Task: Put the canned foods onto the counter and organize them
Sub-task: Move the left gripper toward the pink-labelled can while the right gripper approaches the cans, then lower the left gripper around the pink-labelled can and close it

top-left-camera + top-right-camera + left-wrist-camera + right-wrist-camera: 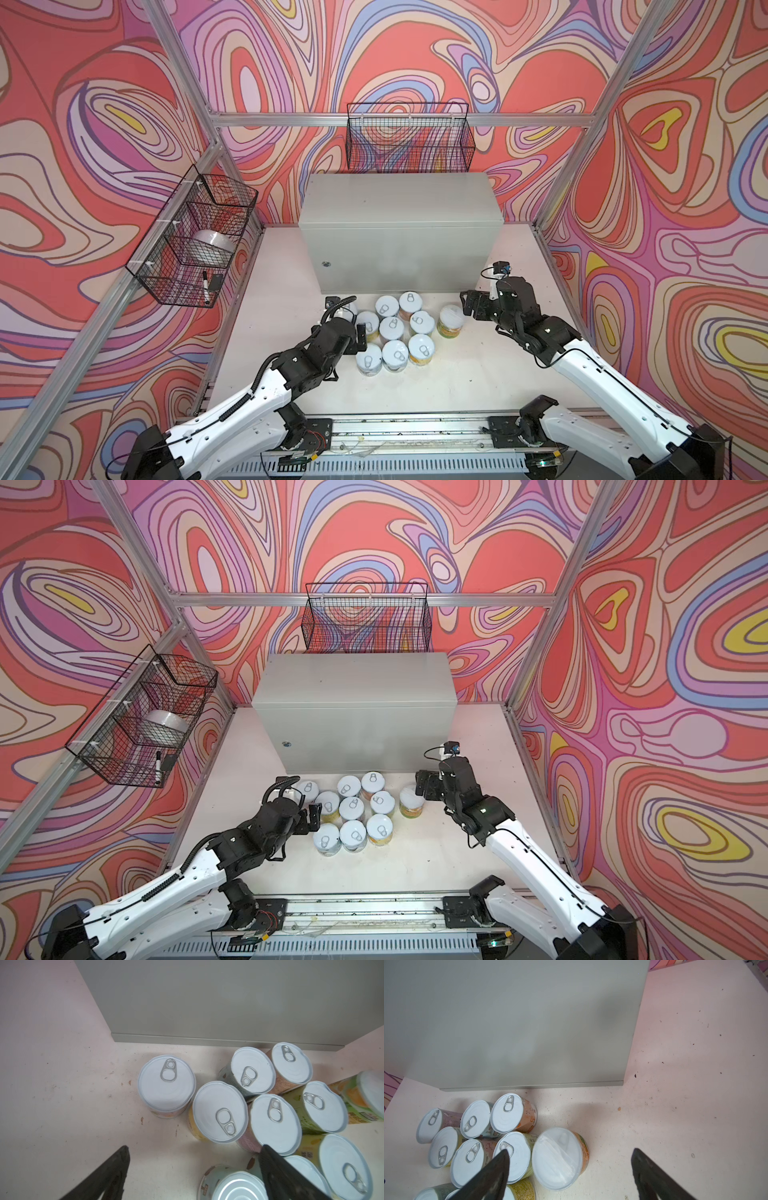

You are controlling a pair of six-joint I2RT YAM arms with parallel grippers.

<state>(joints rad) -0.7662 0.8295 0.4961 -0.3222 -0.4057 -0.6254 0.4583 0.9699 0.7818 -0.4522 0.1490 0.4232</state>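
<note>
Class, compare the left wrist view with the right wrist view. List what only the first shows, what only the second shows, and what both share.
Only left wrist: the left jaws, open.
Only right wrist: the capped can's whole cap, a strip of patterned wall, and the right jaws, open.
Both: the counter's grey front, the white tabletop, and the clustered pull-tab cans.

Matt grey metal counter (399, 232); paper-labelled canned foods (392, 328), smooth metal lids.
</note>
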